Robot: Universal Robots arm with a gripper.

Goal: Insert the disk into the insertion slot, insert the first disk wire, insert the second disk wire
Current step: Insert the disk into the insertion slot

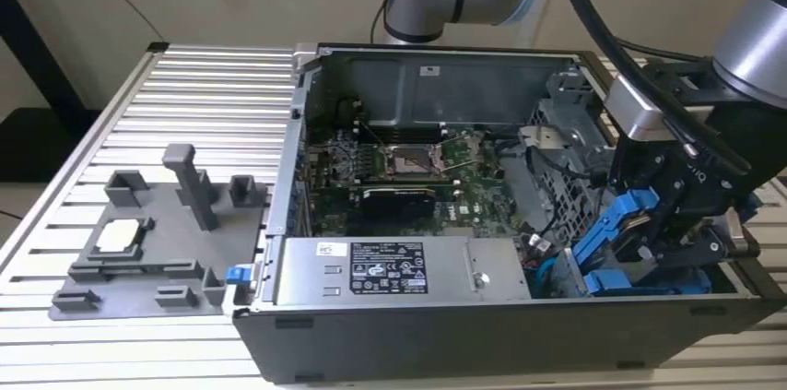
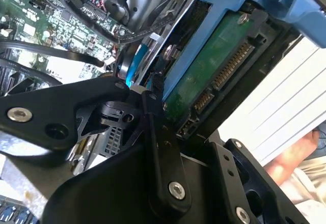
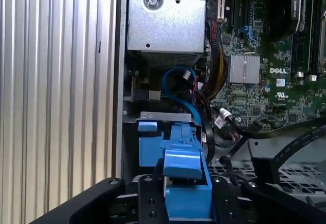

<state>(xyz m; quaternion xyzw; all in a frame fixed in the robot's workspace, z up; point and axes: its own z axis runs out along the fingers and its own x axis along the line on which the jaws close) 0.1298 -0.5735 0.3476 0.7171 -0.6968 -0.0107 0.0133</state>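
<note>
disk (image 1: pixel 609 224) is hanging tilted in my gripper (image 1: pixel 664 224) over the front corner of the computer case (image 1: pixel 492 348) on the exterior view's right, with one end dipping inside the case and the other raised. i am reading the tool as closed on it. in the first wrist view the blue carrier is sitting snug between my two black fingers (image 3: pixel 153 198) with no gap showing. near it the insertion slot (image 3: pixel 163 116) is showing as a grey sheet-metal lip against the case's side wall, with the other blue-framed drive (image 3: pixel 150 147) just beside that lip. judging by the tilt, the disk is not yet seated.

i am expecting it to handle as a stiff, dense block, heavy for its size, so it should not be sagging. the plastic carrier is likely flexing a little and is smooth enough to slip. the bare green circuit board (image 2: pixel 214 66) and its connector pins (image 2: pixel 232 63) are lying exposed and look fragile, so i am judging the carrier's long side rails to be the safest hold.

my own links are covering the contact points, and the carrier is blocking the slot's mouth. black and blue cables (image 3: pixel 178 89) are crowding beside it, and i cannot tell which are the disk wires.
</note>
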